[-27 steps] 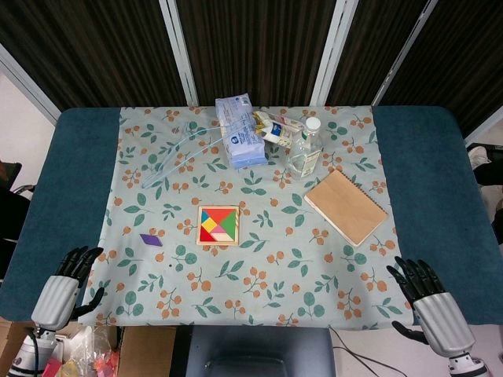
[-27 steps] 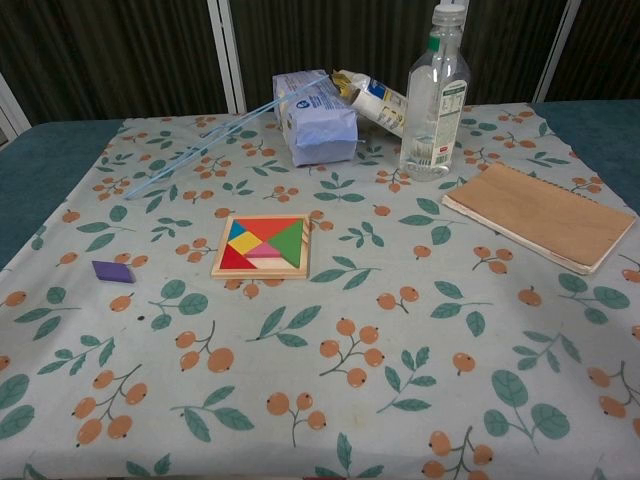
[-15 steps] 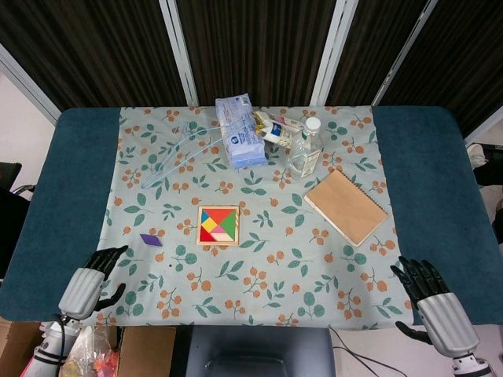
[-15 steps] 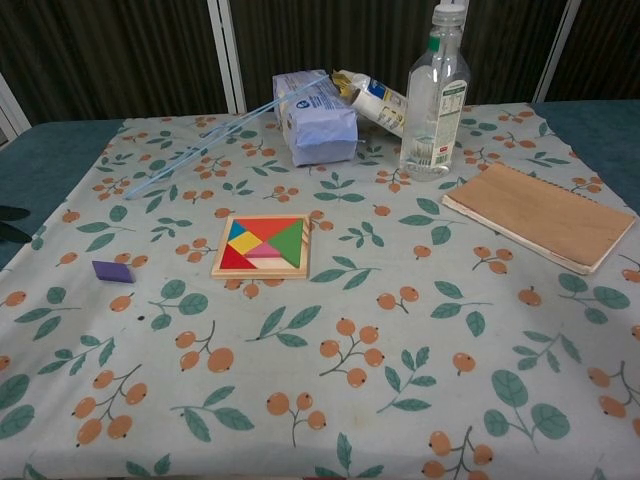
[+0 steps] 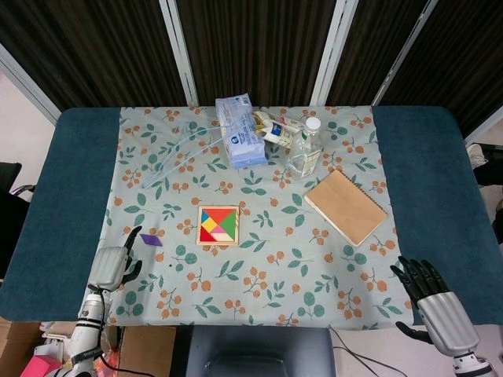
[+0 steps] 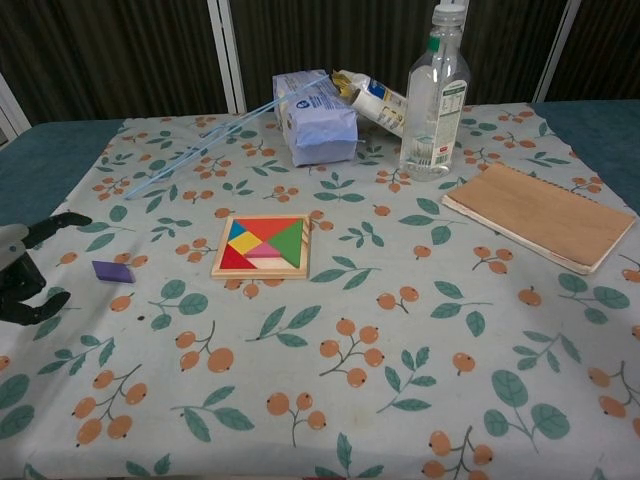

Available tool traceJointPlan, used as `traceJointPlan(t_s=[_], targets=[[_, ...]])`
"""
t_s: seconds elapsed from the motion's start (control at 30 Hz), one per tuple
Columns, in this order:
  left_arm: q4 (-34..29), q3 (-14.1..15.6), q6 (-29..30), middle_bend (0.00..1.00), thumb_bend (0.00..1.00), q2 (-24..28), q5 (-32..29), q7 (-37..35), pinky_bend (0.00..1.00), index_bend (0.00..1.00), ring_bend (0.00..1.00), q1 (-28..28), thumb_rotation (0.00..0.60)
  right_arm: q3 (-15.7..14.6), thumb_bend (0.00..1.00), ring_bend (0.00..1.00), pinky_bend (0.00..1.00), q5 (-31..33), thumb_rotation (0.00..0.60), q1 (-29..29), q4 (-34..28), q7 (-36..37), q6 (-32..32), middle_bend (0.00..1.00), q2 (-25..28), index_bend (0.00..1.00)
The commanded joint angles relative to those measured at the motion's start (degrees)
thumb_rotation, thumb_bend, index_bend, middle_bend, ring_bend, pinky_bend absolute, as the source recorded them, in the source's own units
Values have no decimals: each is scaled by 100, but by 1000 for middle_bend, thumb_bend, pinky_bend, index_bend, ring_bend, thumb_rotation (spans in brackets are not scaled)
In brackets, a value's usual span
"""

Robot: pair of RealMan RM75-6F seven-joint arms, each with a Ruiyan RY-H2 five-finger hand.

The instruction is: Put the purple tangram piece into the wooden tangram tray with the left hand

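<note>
The purple tangram piece (image 5: 151, 239) (image 6: 112, 271) lies flat on the floral cloth, left of the wooden tangram tray (image 5: 218, 226) (image 6: 262, 246), which holds several coloured pieces. My left hand (image 5: 112, 265) (image 6: 25, 270) hovers open just left of and below the purple piece, fingers spread, touching nothing. My right hand (image 5: 430, 294) stays open at the table's near right corner, far from the tray, and shows only in the head view.
A clear bottle (image 6: 434, 95), a blue tissue pack (image 6: 317, 118), a snack wrapper (image 6: 372, 97) and a clear straw (image 6: 210, 140) lie at the back. A brown notebook (image 6: 540, 215) sits at the right. Floral cloth (image 6: 350, 360) covers the near table.
My left hand has moved down and rightward from the table's near left corner to a spot beside the purple piece, and now shows in the chest view. The right hand barely shifted.
</note>
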Motion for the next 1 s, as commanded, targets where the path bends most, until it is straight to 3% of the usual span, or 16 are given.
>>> traceJointPlan(t_s=[0.03, 0.1, 0.23, 0.37, 0.53, 0.8, 1.0], targets=[[99, -171, -203, 963, 402, -278, -409, 475, 1000, 145, 1000, -200, 600, -5, 160, 0, 0, -9, 600, 0, 5, 47, 19, 0, 24, 0], [184, -177, -207, 959, 402, -361, -424, 508, 1000, 172, 1000, -255, 600, -6, 160, 0, 0, -16, 600, -6, 7, 66, 39, 0, 30, 0], [620, -204, -82, 991, 407, -587, -173, 31, 1000, 322, 1000, -339, 600, 0, 160, 0, 0, -12, 600, -6, 8, 93, 51, 0, 36, 0], [982, -249, -134, 1000, 407, -707, -148, -337, 1000, 382, 1000, -413, 600, 2, 160, 0, 0, 4, 600, 2, 5, 103, 27, 0, 43, 0], [1223, -250, -234, 1000, 412, -794, -212, -454, 1000, 390, 1000, -469, 600, -3, 160, 0, 0, -21, 600, -14, 11, 114, 68, 0, 45, 0], [1465, -293, -254, 1000, 413, -944, -330, -324, 1000, 322, 1000, -558, 600, -8, 161, 0, 0, -37, 600, -15, 23, 120, 71, 0, 48, 0], [1555, -341, -229, 1000, 413, -1033, -408, -300, 1000, 355, 1000, -593, 600, -8, 160, 0, 0, -37, 600, -29, 19, 153, 104, 0, 63, 0]])
